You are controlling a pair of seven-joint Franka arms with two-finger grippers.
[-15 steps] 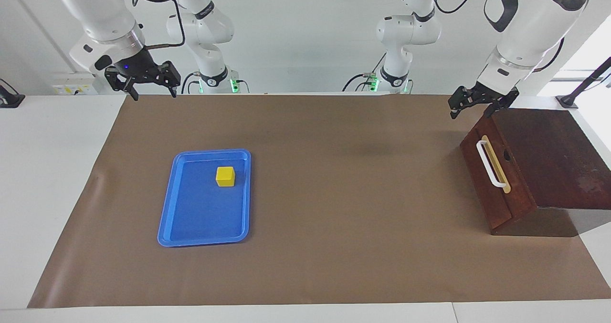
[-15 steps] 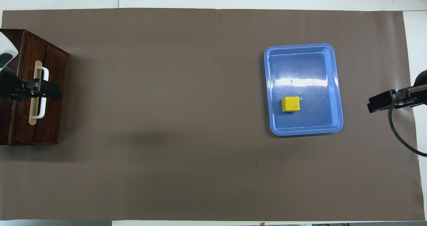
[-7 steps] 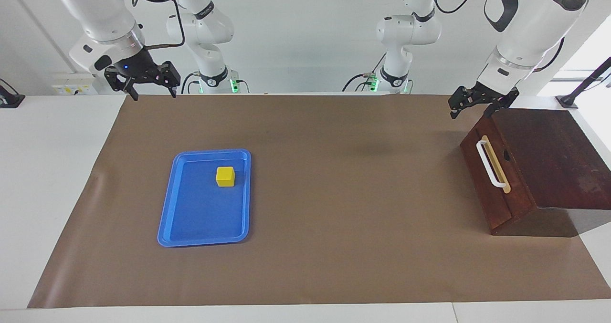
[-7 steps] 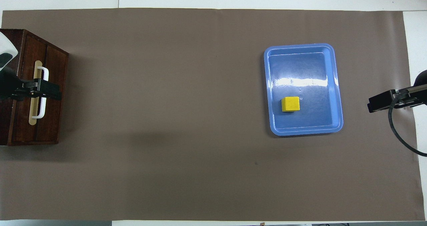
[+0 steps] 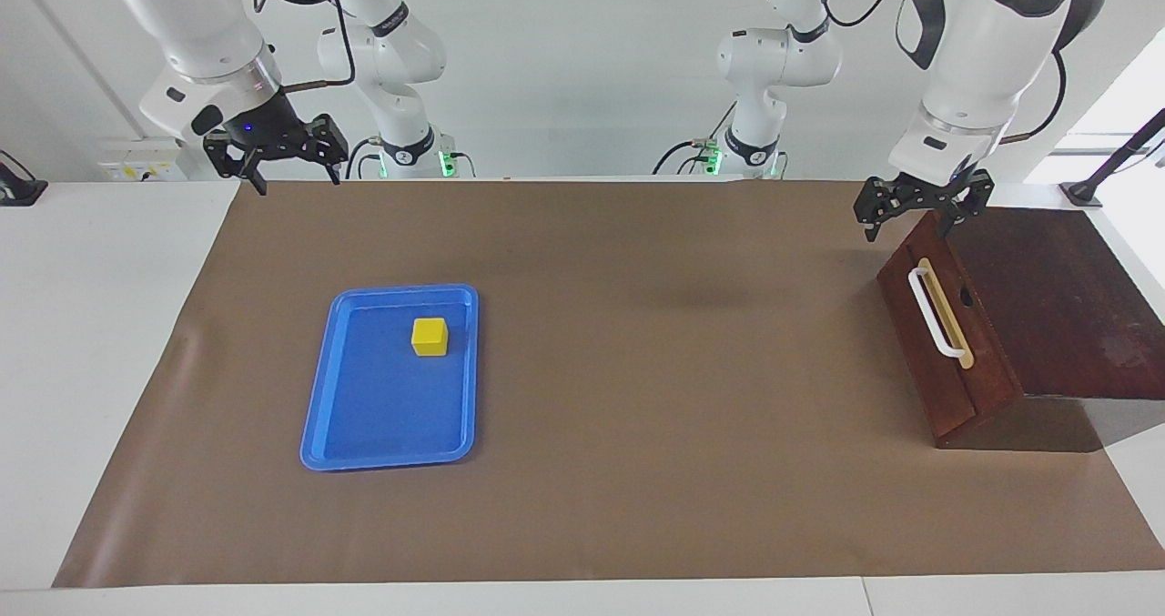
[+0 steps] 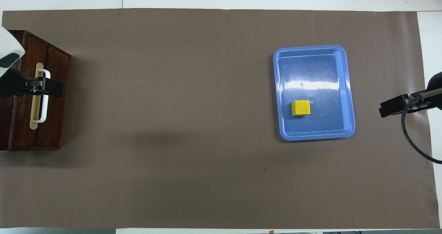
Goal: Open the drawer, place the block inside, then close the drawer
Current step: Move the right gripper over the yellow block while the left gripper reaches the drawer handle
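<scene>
The drawer [image 5: 942, 388] is shut in its dark wooden box [image 5: 1047, 297] at the left arm's end of the table, and its white bar handle [image 5: 935, 314] faces the table's middle. The drawer also shows in the overhead view [image 6: 55, 123]. My left gripper [image 5: 910, 225] is open and hovers over the drawer front, above the handle [image 6: 42, 113], without touching it. The yellow block [image 5: 430, 336] sits in a blue tray [image 5: 364, 434] toward the right arm's end; the block [image 6: 300, 107] is nearer to the robots than the tray's middle. My right gripper [image 5: 296, 177] is open and waits in the air over the mat's edge.
A brown mat [image 5: 655, 416] covers the table between the tray [image 6: 310, 71] and the drawer box [image 6: 13, 137]. White table surface [image 5: 100, 325] borders the mat. A black cable [image 6: 411, 140] hangs from the right arm.
My left gripper has turned about its wrist and shifted a little along the handle, away from the robots. The right gripper has barely moved. Block, tray and drawer have not moved.
</scene>
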